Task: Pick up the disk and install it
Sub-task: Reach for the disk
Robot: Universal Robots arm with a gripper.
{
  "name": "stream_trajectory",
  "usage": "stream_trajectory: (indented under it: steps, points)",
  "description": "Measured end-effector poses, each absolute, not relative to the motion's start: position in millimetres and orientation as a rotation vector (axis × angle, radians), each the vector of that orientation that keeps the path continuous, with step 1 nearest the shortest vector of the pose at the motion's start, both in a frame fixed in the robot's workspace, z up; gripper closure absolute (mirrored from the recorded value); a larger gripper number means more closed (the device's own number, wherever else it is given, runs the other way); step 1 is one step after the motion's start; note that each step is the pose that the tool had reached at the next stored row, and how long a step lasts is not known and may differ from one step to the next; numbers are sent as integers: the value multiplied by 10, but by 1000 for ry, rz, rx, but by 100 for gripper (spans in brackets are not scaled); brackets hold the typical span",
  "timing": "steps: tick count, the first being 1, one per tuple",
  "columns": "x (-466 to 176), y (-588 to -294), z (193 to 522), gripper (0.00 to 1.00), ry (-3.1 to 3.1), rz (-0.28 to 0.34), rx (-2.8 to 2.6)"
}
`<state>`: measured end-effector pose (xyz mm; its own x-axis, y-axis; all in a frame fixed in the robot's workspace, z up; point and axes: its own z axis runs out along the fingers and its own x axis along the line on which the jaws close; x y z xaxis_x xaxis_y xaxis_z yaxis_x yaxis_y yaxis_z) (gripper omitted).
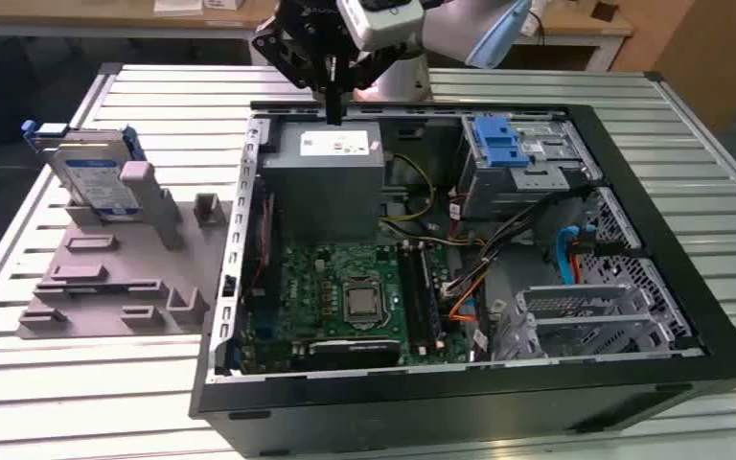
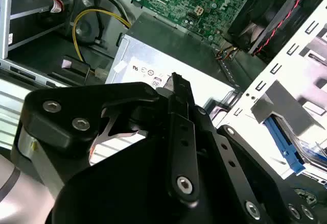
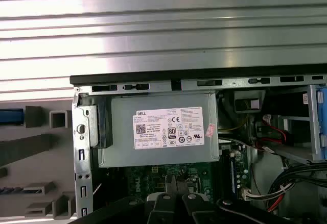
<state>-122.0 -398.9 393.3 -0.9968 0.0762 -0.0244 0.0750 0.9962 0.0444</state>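
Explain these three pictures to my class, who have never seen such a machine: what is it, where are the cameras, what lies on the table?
It is one robot arm; its end effector, the grasping part, hangs shut and empty over the grey metal box with a white sticker inside an open black computer case. One camera watches from off the arm; two ride near its wrist. The silver hard disk with a blue frame stands in a grey holder on the slatted metal table.

Arm [image 1: 460, 29] bent above the hand [image 1: 333, 111]; hand points straight down, fingers pressed together, gripping nothing.
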Motion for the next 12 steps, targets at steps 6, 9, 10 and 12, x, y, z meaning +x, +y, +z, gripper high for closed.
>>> stream_trajectory:
  steps: [6,9,10,12]
  points:
    - [-1224,-3989,3934,89,3113,67,118]
    - [-1238,-3989,3933,89,3112,68,118]
    - [-1242,-3989,3933,89,3112,68,118]
    - [-1253,-3989,3933,89,3112,68,118]
